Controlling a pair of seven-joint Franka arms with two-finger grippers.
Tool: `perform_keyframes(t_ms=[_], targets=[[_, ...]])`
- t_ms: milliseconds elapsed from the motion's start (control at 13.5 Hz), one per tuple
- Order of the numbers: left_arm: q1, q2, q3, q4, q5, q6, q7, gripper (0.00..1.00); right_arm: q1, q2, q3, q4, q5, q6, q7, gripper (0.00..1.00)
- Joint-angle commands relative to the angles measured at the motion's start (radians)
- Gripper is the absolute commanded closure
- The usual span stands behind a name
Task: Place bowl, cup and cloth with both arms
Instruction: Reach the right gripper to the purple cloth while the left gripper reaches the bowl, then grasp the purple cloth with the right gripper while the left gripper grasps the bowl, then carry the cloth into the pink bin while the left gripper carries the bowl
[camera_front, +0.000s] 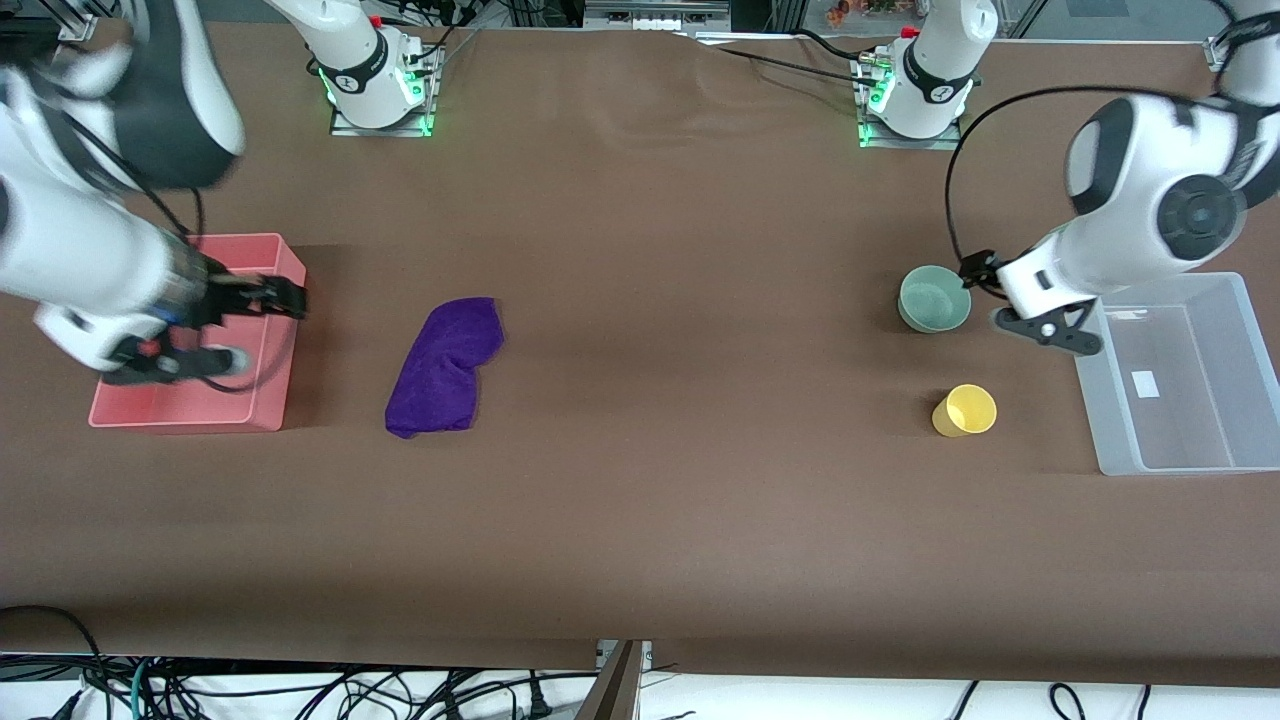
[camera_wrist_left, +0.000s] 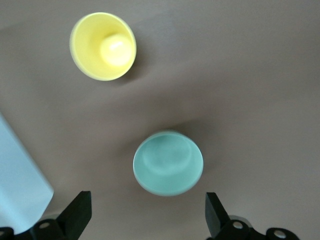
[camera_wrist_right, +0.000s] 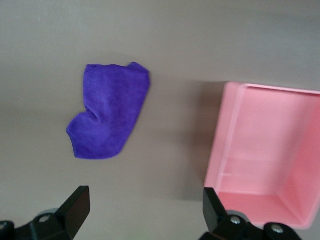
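Hovering beside bowl (camera_front: 934, 298): open left claw (camera_front: 985, 272).

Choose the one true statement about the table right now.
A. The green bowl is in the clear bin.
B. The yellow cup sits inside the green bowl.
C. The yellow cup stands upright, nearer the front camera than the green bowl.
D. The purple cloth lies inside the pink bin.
C. The cup stands upright on the tabletop, apart from the bowl and nearer the front camera; neither is in a bin.
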Motion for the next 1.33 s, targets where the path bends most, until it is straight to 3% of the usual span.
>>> perform_keyframes(t_ms=[0,148,369,517,664,960,1034,1107,1181,1255], targets=[[0.005,0.043,-0.005,-0.17,-0.015,0.248,0.126,0.0,-0.001,0.056,0.034,-0.073,0.008,0.121,0.013,0.0],[0.005,0.104,-0.005,-0.216,-0.014,0.348,0.13,0.0,-0.001,0.125,0.061,-0.091,0.006,0.201,0.069,0.0],[0.011,0.126,-0.005,-0.249,-0.011,0.375,0.188,0.0,0.026,0.203,0.074,-0.14,0.006,0.355,0.148,0.0],[0.026,0.144,-0.003,-0.247,-0.012,0.378,0.252,0.01,0.042,0.22,0.075,-0.207,0.005,0.448,0.196,0.0],[0.038,0.16,-0.003,-0.247,-0.011,0.401,0.288,0.08,0.043,0.226,0.075,-0.295,0.005,0.553,0.196,0.0],[0.038,0.147,-0.005,-0.24,-0.011,0.404,0.303,0.08,0.051,0.26,0.075,-0.372,0.0,0.704,0.194,0.04],[0.038,0.158,-0.003,-0.24,-0.011,0.407,0.305,0.08,0.054,0.269,0.075,-0.372,0.0,0.718,0.194,0.4],[0.038,0.157,-0.003,-0.24,-0.011,0.406,0.305,0.08,0.056,0.272,0.075,-0.37,0.002,0.718,0.197,0.87],[0.038,0.153,-0.002,-0.238,-0.005,0.404,0.324,0.08,0.059,0.273,0.075,-0.369,0.003,0.715,0.209,1.0],[0.041,0.157,-0.002,-0.238,0.017,0.407,0.34,0.09,0.06,0.273,0.075,-0.367,0.003,0.71,0.225,1.0]])
